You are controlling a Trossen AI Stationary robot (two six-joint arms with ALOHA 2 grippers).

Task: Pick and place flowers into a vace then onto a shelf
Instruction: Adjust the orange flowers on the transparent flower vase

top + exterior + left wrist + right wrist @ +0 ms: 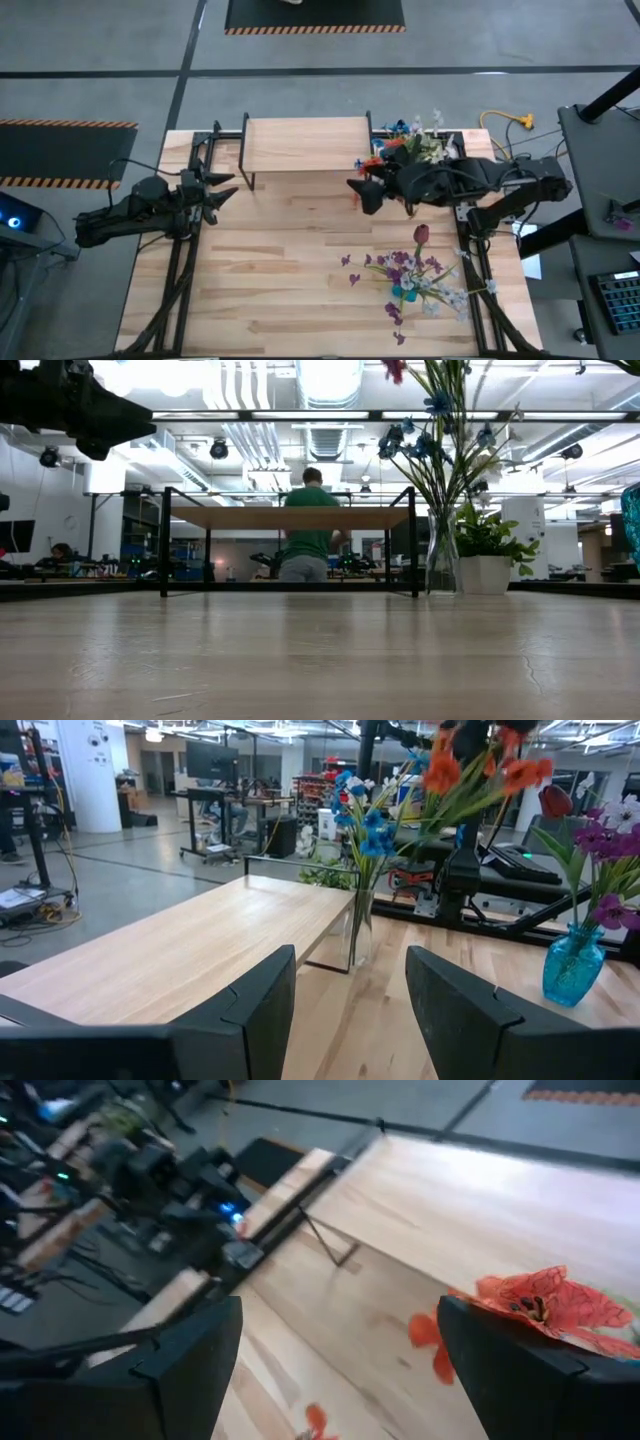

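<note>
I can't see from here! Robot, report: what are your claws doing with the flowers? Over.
Left claw open, empty, beside the shelf. Right claw open over orange flowers at the shelf's other end. Nothing blocking.

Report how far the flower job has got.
Done: blue and orange flowers stand in the clear vase beside the shelf. In hand: the open right gripper hovers near it. Left: purple flowers stand in a blue vase on the table; nothing stands on the shelf.
</note>
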